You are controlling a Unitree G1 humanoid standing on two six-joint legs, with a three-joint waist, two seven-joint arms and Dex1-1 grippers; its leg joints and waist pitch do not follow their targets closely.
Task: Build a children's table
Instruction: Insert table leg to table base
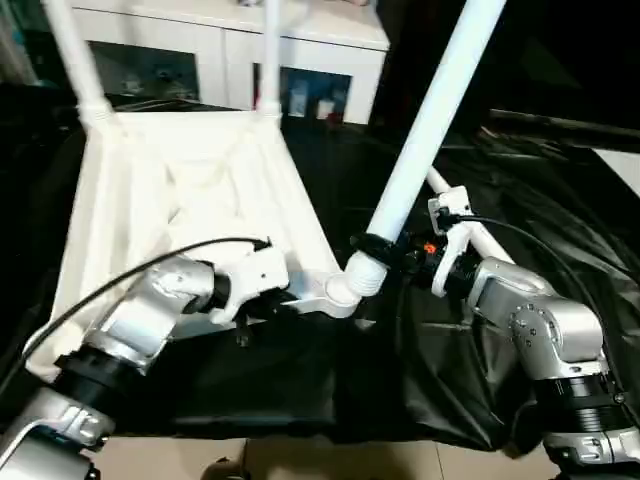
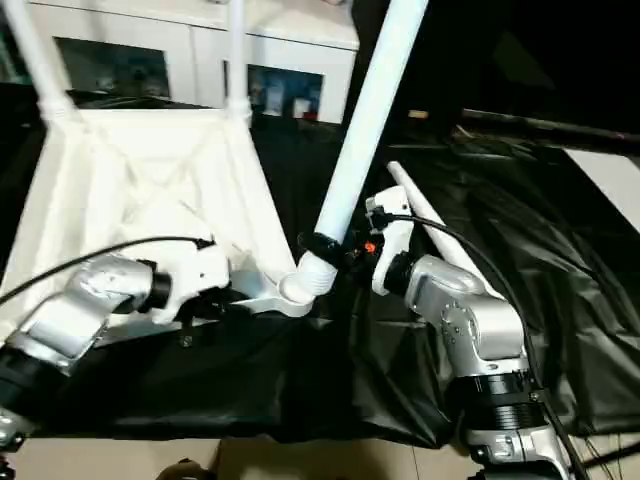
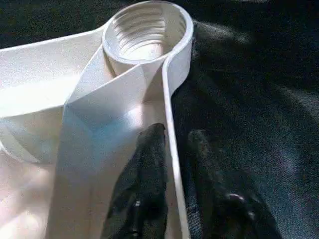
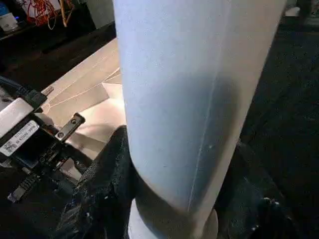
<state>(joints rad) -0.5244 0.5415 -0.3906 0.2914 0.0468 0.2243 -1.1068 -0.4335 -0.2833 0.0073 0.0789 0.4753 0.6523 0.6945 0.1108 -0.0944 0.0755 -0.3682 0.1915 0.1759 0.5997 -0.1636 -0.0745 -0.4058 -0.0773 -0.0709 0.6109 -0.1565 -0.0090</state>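
Left eye view: the upside-down children's table point(image 1: 190, 190) lies on the black-draped tabletop point(image 1: 300, 390). Left end effector point(image 3: 172, 199) pinches the table's side rim, seemingly steadying it. Right end effector point(image 1: 392, 252) is clamped round a tilted white leg point(image 1: 425, 130), its foot not yet in the near corner socket point(image 1: 345, 290) just beside, probably for screwing in.

Silver jointed forearms with black ribbed collars; a black cable loops over the left arm point(image 1: 150, 310), an orange light glows at the right wrist point(image 1: 430, 248)
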